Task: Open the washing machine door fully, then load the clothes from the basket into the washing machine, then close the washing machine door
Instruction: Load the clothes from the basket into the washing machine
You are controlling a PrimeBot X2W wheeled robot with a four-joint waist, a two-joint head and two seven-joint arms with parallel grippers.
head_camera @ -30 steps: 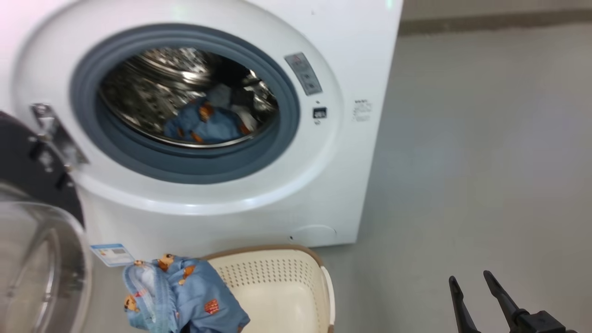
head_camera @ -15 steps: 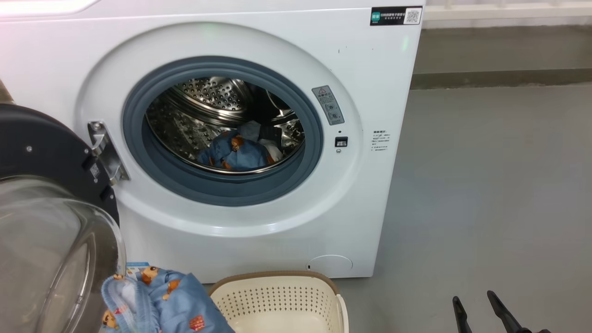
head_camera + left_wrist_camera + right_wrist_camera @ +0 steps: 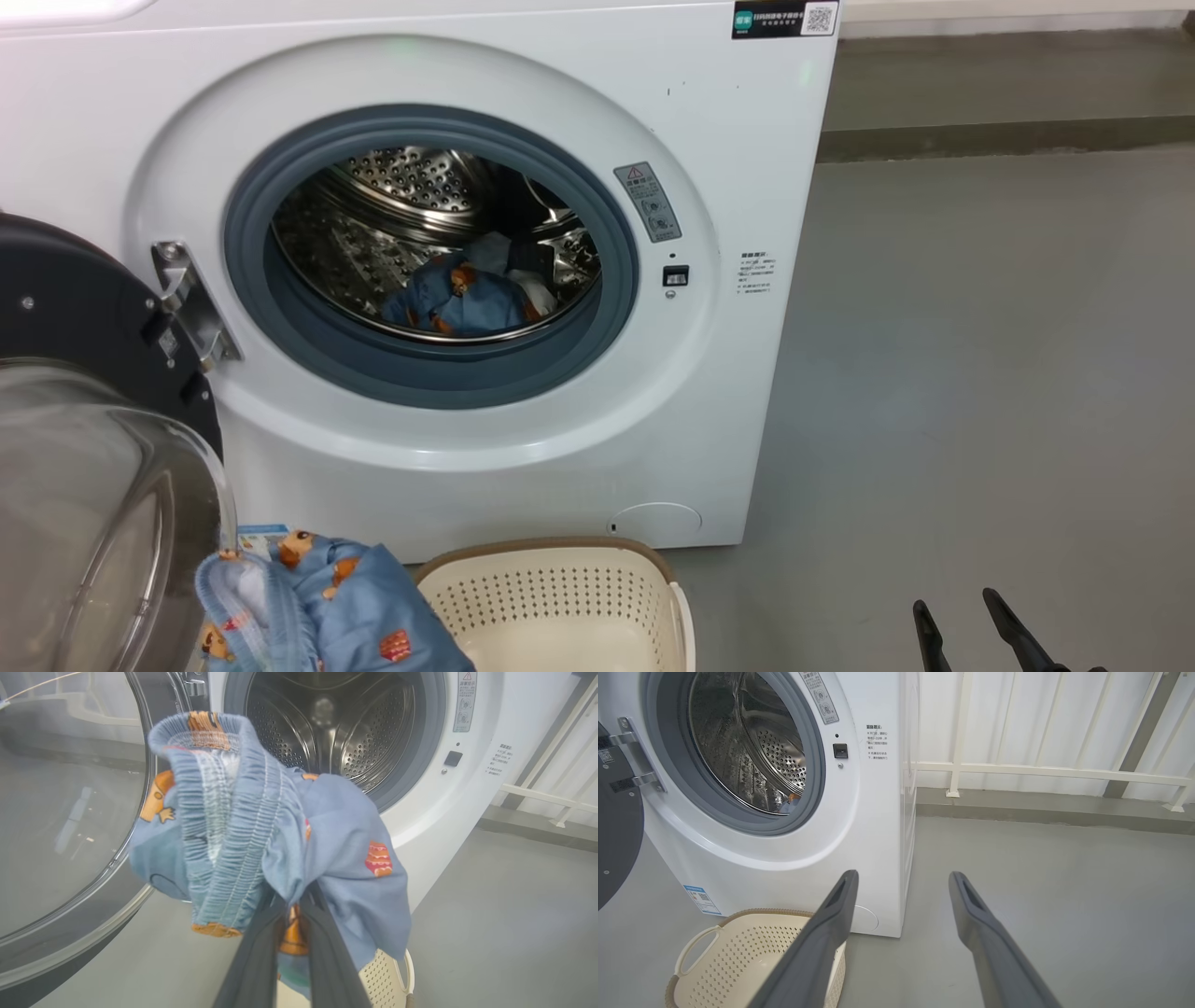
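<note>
The left jaws are pinched nearly shut on a bunched fold of the light blue garment (image 3: 280,826), held at the head view's lower left between the open washing machine door (image 3: 65,289) and the basket (image 3: 560,588). The right jaws stand wide and empty at lower right. The cloth is light and limp, apt to drape or snag on the grey seal (image 3: 429,378). Its gathered elastic waistband (image 3: 219,812) looks the firmest hold. Other clothes (image 3: 457,299) lie in the drum (image 3: 401,177).

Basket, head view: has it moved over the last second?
No. The basket still sits just left below the round cap low on the washing machine; only the view shifted.
</note>
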